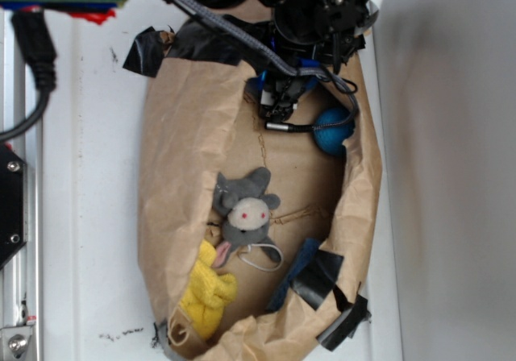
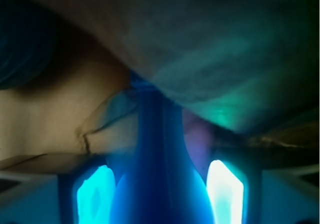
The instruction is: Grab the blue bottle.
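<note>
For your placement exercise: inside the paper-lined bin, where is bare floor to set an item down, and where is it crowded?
Free: the brown paper between the grey plush mouse and the teal ball. Crowded: the top end, where the gripper straddles the blue bottle, and the bottom around the yellow toy.

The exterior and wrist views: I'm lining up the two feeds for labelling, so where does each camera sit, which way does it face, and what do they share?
Exterior: overhead, looking down on the brown paper bag holding a grey plush mouse, yellow toy and teal ball; the black arm and gripper show at top.
Wrist: on the gripper, looking forward along the blue bottle; glowing fingers flank it.
Shared: the blue bottle, gripper and bag paper.
</note>
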